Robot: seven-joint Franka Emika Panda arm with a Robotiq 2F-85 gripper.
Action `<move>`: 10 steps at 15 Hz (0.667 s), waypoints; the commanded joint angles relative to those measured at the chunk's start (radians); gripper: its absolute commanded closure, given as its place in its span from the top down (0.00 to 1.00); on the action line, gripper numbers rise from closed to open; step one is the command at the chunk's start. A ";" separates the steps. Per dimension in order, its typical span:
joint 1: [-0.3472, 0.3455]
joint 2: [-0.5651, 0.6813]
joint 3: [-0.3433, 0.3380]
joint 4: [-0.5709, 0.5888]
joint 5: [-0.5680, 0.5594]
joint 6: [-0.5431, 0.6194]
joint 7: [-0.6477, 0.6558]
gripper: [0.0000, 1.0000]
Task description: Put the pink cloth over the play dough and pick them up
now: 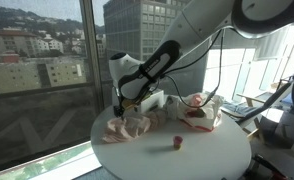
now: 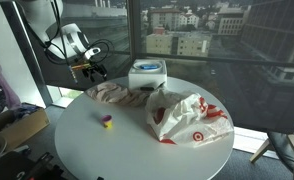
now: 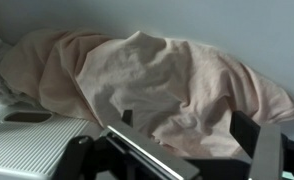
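Note:
The pink cloth lies crumpled at the table's edge in both exterior views [image 1: 127, 127] [image 2: 112, 93] and fills the wrist view [image 3: 157, 75]. The play dough, a small red and yellow tub, stands uncovered on the table away from the cloth [image 1: 175, 143] [image 2: 106, 121]. It is out of the wrist view. My gripper hovers just above the cloth [image 1: 122, 103] [image 2: 94, 72]. In the wrist view its two fingers [image 3: 185, 122] are spread apart over the cloth and hold nothing.
A round white table [image 1: 207, 150] [image 2: 97, 150] stands by tall windows. A white box [image 1: 147, 100] [image 2: 147, 72] [image 3: 22, 145] sits beside the cloth. A white and red plastic bag [image 1: 200, 110] [image 2: 187, 118] lies beside the box.

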 commanded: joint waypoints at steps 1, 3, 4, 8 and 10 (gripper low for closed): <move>0.018 0.161 -0.075 0.184 0.057 0.028 -0.001 1.00; 0.010 0.211 -0.102 0.219 0.092 0.028 -0.001 1.00; 0.010 0.226 -0.117 0.220 0.104 0.027 0.005 1.00; 0.005 0.272 -0.137 0.225 0.151 0.025 -0.009 1.00; 0.008 0.296 -0.140 0.242 0.158 0.008 -0.025 0.75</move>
